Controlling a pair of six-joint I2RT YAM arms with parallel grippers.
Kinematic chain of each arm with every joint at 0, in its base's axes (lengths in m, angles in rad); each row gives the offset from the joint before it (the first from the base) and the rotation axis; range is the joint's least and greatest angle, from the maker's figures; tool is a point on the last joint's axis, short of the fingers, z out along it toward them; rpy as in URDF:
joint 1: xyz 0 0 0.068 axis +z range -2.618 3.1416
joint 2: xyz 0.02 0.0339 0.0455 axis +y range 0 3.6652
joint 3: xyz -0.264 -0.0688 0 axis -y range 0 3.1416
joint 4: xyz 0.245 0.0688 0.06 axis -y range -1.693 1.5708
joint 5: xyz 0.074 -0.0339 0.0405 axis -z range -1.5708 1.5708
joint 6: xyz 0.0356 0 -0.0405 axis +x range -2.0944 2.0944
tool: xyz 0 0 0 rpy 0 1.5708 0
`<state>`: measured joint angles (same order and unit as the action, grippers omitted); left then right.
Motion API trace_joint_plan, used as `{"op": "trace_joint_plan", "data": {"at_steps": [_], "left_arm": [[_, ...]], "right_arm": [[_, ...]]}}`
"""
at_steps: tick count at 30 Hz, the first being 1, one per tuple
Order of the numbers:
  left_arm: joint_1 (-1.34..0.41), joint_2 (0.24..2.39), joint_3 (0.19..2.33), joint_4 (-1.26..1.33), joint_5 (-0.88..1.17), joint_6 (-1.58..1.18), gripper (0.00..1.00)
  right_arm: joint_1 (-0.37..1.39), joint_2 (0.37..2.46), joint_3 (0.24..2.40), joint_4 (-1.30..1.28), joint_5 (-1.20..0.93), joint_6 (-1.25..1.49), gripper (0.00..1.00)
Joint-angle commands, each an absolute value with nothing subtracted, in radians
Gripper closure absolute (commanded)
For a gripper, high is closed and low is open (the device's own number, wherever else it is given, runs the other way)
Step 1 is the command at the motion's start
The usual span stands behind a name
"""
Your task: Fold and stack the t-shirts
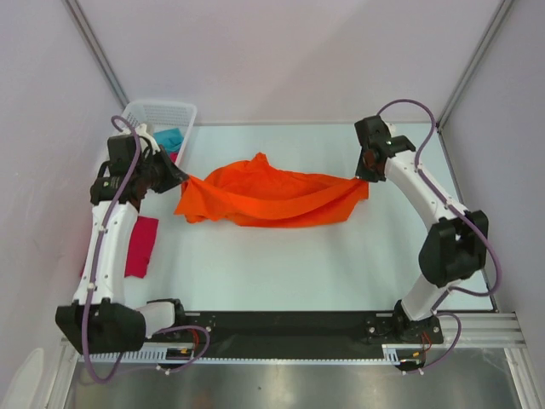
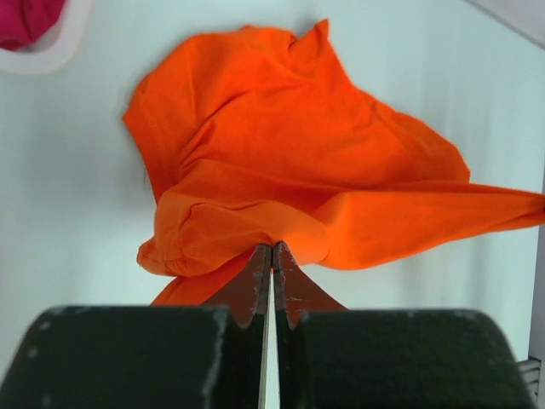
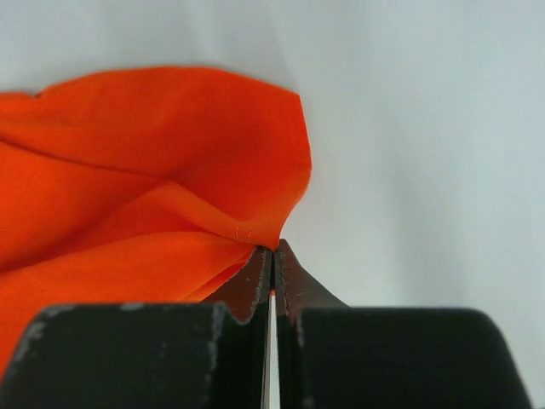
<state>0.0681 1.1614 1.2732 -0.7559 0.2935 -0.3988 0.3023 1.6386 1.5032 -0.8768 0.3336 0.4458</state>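
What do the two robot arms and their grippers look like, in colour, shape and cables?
Both the left arm and the right arm have white curved link shells and black blocky joint housings. A thin purple cable loops along each one. The left gripper and the right gripper each have a wide black body and two dark narrow fingers with straight inner edges.

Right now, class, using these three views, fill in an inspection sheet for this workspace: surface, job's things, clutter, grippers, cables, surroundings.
Surface: pale table, flat.
Job's things: orange t-shirt rumpled, stretched between both grippers; crimson t-shirt at the left edge; teal t-shirt and pink cloth in the white lattice basket.
Clutter: that basket, far-left corner.
Grippers: left gripper shut on the orange t-shirt; right gripper shut on its opposite end.
Cables: purple cables loop along both arms.
Surroundings: white walls, metal frame posts.
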Motion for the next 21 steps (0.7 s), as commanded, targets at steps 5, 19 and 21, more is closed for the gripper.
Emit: {"op": "trace_joint_plan", "data": {"at_steps": [5,19,21], "left_arm": [[0.078,1.250,1.345,-0.735,0.275,-0.390,0.95],[0.078,1.584,1.541,-0.679,0.282,-0.416,0.76],[0.077,1.614,1.562,-0.693,0.305,-0.426,0.76]], "right_arm": [[0.299,1.752,1.655,-0.868,0.344,0.437,1.00],[0.215,1.986,1.908,-0.876,0.316,0.437,1.00],[0.207,2.075,2.038,-0.938,0.316,0.430,0.97]]}}
